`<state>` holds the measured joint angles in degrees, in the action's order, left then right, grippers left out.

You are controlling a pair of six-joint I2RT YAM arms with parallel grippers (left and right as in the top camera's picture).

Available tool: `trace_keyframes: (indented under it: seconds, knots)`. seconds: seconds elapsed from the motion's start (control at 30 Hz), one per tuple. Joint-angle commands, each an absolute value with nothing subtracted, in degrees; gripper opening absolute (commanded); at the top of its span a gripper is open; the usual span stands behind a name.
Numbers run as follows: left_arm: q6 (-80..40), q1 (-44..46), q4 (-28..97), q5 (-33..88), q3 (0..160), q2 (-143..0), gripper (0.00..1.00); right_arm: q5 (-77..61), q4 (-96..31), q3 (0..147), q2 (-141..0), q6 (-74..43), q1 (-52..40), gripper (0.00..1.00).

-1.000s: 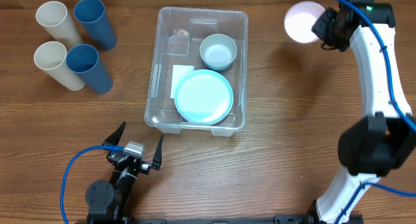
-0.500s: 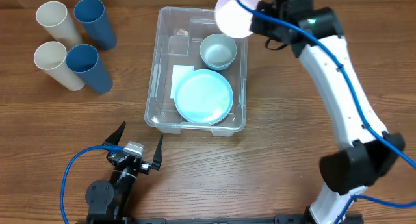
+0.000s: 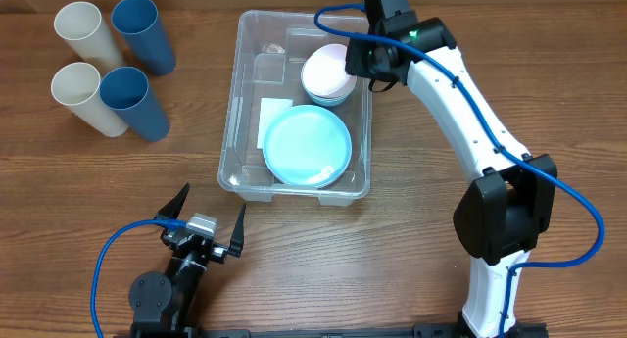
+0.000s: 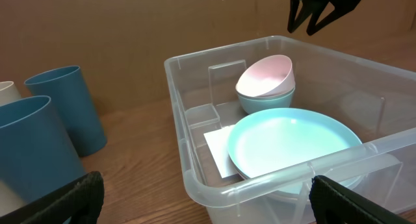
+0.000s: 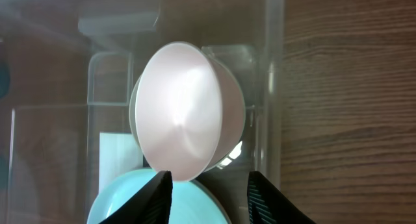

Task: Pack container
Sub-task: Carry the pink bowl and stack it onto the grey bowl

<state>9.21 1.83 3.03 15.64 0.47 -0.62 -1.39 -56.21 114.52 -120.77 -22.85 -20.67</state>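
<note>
over the container's far right corner, the right gripper hangs with jaws spread, clear of the pink bowl that sits tilted inside a teal bowl. its white arm reaches across from the right, bent at the elbow. near the front edge, the left gripper is held above the table, jaws wide apart, facing the container at mid-table. a teal plate covers part of the white label; the teal bowl is mostly hidden.

Wood-grain table: clear container in the middle, two cream cups and two blue cups standing top left.
</note>
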Motion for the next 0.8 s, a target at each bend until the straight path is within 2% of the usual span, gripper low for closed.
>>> trace_keyframes:
  seconds: [0.0, 0.13, 0.57, 0.77]
  knots:
    - [9.87, 1.41, 2.96, 15.51, 0.27, -0.25, 1.00, -1.80, -56.90, 114.76, -120.25, -18.02, -25.10, 0.39]
    - [9.87, 1.41, 2.96, 15.51, 0.27, -0.25, 1.00, 5.10, -56.73, 114.76, -120.27, -17.67, -27.75, 0.39]
    - [9.87, 1.41, 2.96, 15.51, 0.27, -0.25, 1.00, 5.10, -52.77, 114.69, -130.54, -18.46, -26.87, 0.39]
    - [9.87, 1.41, 2.96, 15.51, 0.27, -0.25, 1.00, 5.08, -52.73, 114.96, -130.67, -18.59, -26.89, 0.38]
